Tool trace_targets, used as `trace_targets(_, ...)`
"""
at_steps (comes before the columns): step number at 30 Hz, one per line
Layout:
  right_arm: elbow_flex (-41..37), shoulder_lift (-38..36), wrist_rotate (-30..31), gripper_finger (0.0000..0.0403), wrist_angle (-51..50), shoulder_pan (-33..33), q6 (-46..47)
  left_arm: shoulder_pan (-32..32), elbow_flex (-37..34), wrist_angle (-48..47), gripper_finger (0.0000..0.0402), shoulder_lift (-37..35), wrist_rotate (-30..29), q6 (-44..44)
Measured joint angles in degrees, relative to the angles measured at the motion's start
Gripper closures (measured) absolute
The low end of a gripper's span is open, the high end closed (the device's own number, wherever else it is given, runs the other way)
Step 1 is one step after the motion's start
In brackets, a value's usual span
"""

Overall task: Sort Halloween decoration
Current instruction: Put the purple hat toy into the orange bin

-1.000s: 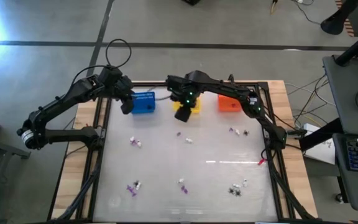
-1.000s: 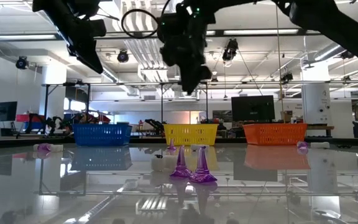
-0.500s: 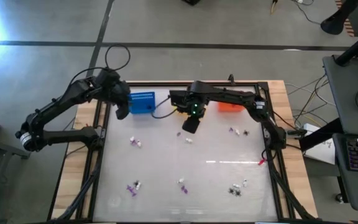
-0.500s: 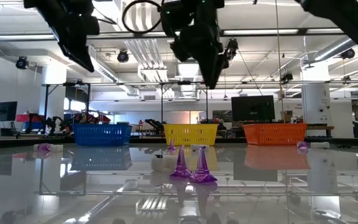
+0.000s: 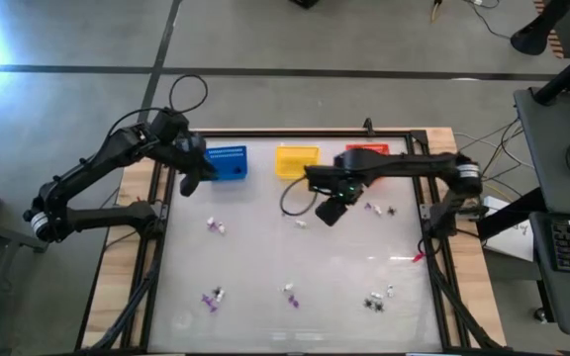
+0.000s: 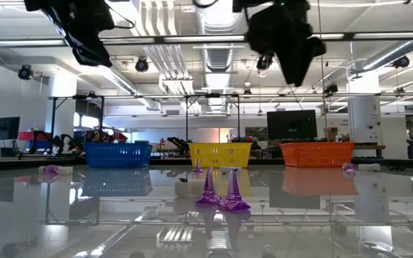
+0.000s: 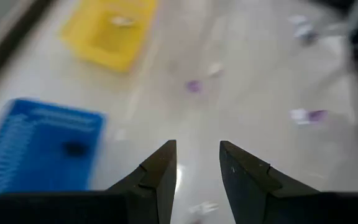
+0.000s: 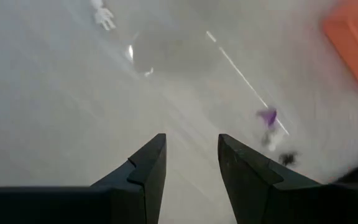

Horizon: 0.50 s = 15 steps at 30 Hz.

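Left wrist view shows dark trinket (image 7: 74, 148) inside blue basket (image 7: 36, 149)

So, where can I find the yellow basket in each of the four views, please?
High view: the yellow basket sits at the table's far edge, between the blue basket and the orange-red basket.
Low view: centre of the picture, again between the two.
Left wrist view: near the top edge.
Right wrist view: not in it.
Shared landmark: the blue basket.
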Motion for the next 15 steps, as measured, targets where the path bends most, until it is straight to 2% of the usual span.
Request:
trace_targets(3,-3.61,-4.19,2.77,0.0266,0.2,1.79,6.34,-0.98,0.0,2.71,0.0296,1.97,5.46,-1.63)
trace_targets(9,-7.21,-9.83,9.0,0.0266,0.63,4.44,16.81,-4.25,0.0,8.86,0.0296,8.14,-0.14,-2.7)
trace_targets(15,-7.42,-12.48,14.09,0.0266,1.06,5.38,18.33,-7.92,0.0,12.58,0.0296,13.55,0.46,-2.85)
